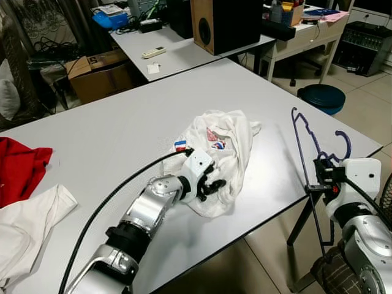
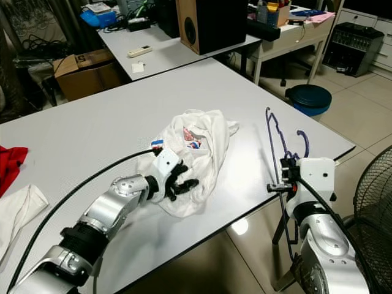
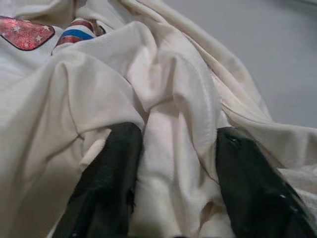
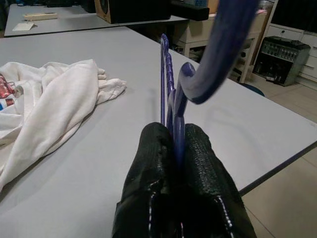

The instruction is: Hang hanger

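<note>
- Left gripper (image 1: 211, 184) is down on the shirt (image 1: 223, 153), a crumpled heap of soft cream cotton mid-table, its black fingers (image 3: 106, 183) spread and sunk into the folds with a thick ridge of cloth bunched between them.
- The shirt's print peeks out on top: a red patch with small stars and red, white and blue stripes, half buried in creases.
- Right gripper (image 4: 177, 148) is off the table's right edge, jaws pressed together, pinching the hanger (image 1: 304, 131) between textured black pads.
- The hanger is thin purple plastic, glossy and smooth, held standing on end: its hook (image 1: 344, 144) curls over just above the gripper, and a long ribbed bar rises up and away over the table's right edge.
- The hanger is clear of the shirt, right of it, with bare table between them.
- The table (image 1: 122, 122) is a flat, matte pale-grey top with a dark edge.
- At the left edge lies a rumpled red cloth (image 1: 21, 168); nearer, a limp white cloth (image 1: 30, 226) lies on the table.
- A black cable (image 1: 107, 202) loops over the silver left arm, all smooth metal shells and black joints.
- Beyond, a second grey table carries a wooden speaker (image 1: 223, 24) and a white remote (image 1: 154, 52).
- A cardboard box (image 1: 98, 73) sits on the floor at far left; a round dark-teal bin (image 1: 323, 97) stands on the tiles at right.
- A wire fan grille (image 2: 373, 202) curves in at the near right.
</note>
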Tool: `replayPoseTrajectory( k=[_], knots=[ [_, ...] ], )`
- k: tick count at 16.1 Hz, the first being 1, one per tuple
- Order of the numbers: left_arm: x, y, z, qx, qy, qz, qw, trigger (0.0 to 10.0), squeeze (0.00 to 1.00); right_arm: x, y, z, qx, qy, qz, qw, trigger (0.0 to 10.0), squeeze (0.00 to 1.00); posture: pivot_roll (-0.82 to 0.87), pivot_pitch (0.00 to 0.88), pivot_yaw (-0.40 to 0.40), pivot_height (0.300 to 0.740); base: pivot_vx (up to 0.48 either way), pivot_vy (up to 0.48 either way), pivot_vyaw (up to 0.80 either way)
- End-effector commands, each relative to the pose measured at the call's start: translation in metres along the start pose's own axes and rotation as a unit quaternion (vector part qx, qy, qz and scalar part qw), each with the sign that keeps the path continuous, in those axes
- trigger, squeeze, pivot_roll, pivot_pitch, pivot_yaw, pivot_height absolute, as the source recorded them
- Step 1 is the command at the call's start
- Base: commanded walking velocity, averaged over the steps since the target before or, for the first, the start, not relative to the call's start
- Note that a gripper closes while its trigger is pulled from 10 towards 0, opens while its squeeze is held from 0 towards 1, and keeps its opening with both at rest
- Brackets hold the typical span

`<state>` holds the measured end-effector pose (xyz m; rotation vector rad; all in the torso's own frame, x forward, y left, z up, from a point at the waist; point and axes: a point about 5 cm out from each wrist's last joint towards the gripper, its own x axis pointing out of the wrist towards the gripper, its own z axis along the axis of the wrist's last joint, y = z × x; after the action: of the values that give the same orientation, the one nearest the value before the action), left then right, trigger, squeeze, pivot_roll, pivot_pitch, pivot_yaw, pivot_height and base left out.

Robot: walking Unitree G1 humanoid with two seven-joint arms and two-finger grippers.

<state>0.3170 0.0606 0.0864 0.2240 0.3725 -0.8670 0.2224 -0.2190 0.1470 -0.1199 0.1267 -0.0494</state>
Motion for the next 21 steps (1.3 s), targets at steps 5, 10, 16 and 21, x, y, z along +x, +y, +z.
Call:
replayPoseTrajectory(
  k=[5,10,16,21],
  knots=[
    [-0.005,0.008,0.001,0.008,-0.020,0.011,1.000,0.0,0.00,-0.001,0.006,0.004,0.002,-0.007,0.012,1.000,10.0,0.00,-0.12,0.000,0.135,0.740,0.000,0.000,0.00],
    [-0.009,0.008,0.000,0.000,-0.034,-0.005,0.999,0.0,0.00,0.001,0.007,0.004,0.002,-0.008,0.019,1.000,10.0,0.00,-0.11,0.000,0.129,0.740,0.000,0.000,0.00],
    [-0.009,0.007,0.001,-0.008,-0.045,-0.013,0.999,0.0,0.00,0.000,0.010,0.004,0.005,-0.012,0.028,1.000,10.0,0.00,-0.10,0.000,0.125,0.740,0.000,0.000,0.00],
    [-0.032,0.036,0.029,0.035,-0.081,-0.019,0.996,0.0,0.00,-0.017,0.024,0.021,0.085,-0.052,0.181,0.978,10.0,0.00,-0.10,0.000,0.134,0.740,0.000,0.000,0.00]
  ],
)
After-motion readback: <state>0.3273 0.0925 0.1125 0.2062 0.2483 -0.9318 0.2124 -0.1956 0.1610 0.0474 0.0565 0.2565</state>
